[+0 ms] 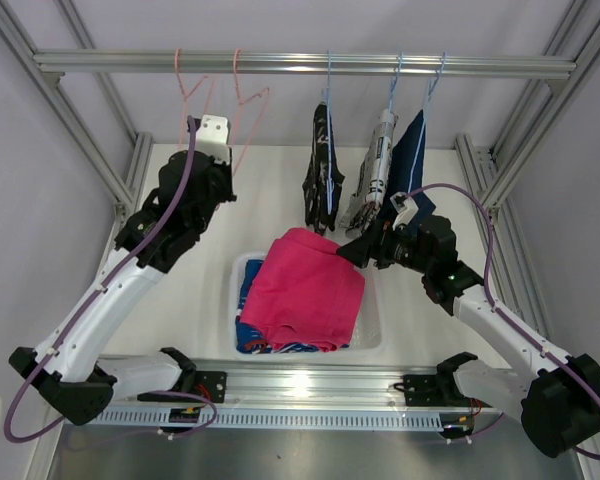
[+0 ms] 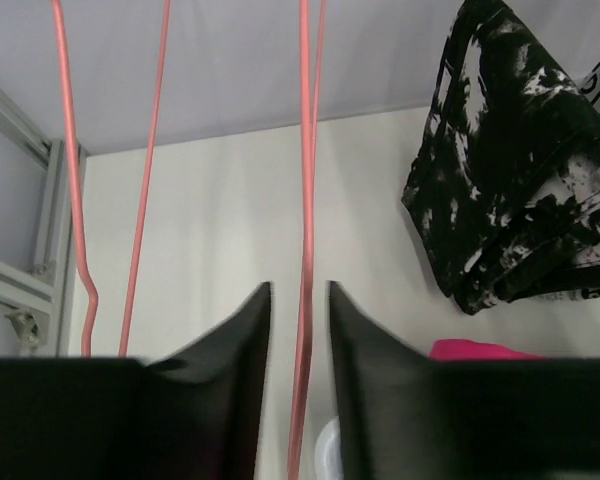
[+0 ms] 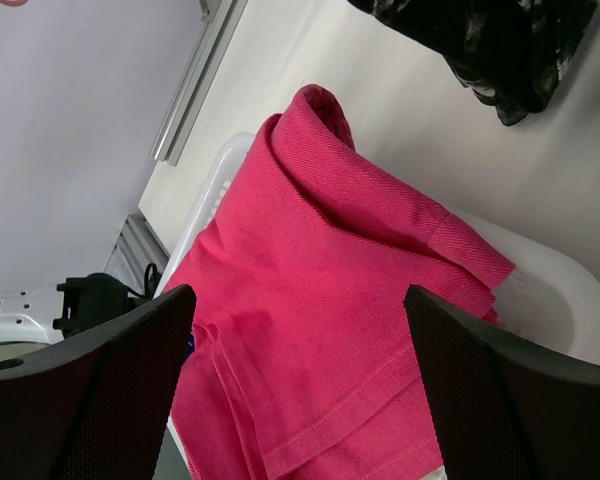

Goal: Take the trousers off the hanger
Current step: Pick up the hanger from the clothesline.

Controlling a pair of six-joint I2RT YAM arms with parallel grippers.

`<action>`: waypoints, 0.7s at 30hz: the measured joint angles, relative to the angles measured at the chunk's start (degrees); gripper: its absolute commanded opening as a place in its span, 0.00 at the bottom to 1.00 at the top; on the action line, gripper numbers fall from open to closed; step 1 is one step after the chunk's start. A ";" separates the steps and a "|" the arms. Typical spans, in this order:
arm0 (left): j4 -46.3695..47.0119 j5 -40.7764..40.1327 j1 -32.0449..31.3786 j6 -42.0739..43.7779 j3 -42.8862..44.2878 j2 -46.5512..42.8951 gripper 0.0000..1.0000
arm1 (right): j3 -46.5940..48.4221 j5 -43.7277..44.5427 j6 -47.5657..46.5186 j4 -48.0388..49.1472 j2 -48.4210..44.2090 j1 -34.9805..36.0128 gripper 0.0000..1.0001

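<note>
Two bare pink hangers (image 1: 190, 95) (image 1: 250, 105) hang at the left of the rail. My left gripper (image 1: 218, 128) is raised beside them. In the left wrist view its jaws (image 2: 300, 290) stand slightly apart around one pink hanger wire (image 2: 305, 150), a small gap on each side. Black-and-white trousers (image 1: 322, 170) (image 2: 510, 180), white printed trousers (image 1: 375, 175) and denim trousers (image 1: 412, 155) hang on blue hangers. Pink trousers (image 1: 305, 285) (image 3: 320, 250) lie on blue patterned trousers (image 1: 255, 335) in a white bin (image 1: 372, 330). My right gripper (image 1: 350, 250) (image 3: 298, 300) hovers open above the pink cloth, holding nothing.
The metal rail (image 1: 300, 65) spans the frame at the back, with upright posts (image 1: 130, 175) (image 1: 480, 175) at both sides. The hanging trousers dangle just behind my right wrist. An aluminium bar (image 1: 300, 385) runs along the near edge between the arm bases.
</note>
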 measured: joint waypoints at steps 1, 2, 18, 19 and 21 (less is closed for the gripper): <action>-0.37 -0.13 -0.07 0.11 -0.63 -0.68 0.42 | -0.02 -0.13 -0.02 0.00 0.00 0.00 0.90; -0.50 -0.24 -0.11 -0.31 -1.27 -1.40 0.47 | -0.04 -0.17 0.00 0.00 0.00 0.00 0.90; 3.87 -0.92 -0.22 -0.22 -11.10 -17.77 0.93 | 5.60 -1.88 -0.59 -1.88 1.16 0.20 0.88; 4.57 -0.87 -0.22 -0.04 -12.48 -18.73 0.95 | 7.54 -2.32 -0.94 -2.58 0.94 0.46 0.88; 5.29 -0.76 -0.22 0.24 -14.67 -20.35 0.98 | 11.45 -3.06 -2.08 -3.69 0.11 1.62 0.89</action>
